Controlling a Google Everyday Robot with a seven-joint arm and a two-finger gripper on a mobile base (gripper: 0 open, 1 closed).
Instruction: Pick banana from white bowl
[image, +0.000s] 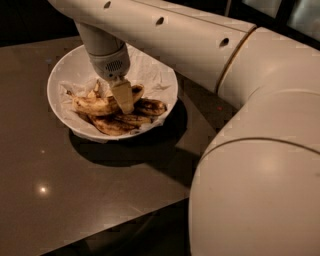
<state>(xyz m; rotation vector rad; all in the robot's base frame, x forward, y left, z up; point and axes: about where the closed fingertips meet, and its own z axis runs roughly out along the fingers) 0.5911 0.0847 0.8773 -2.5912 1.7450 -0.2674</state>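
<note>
Reaching into the white bowl (64, 75), the gripper (125, 106) sits over the pale banana (94, 105) lying atop darker bananas (150, 106); whether it grips yet I cannot tell, so it should clamp mid-fruit, then lift straight.

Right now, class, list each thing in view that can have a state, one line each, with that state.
white bowl, upright on the table, paper-lined, holding bananas.
banana, lying in the white bowl, not lifted.
darker bananas, lying in the white bowl beside the banana.
hand, lowered into the white bowl, at the banana.
</note>
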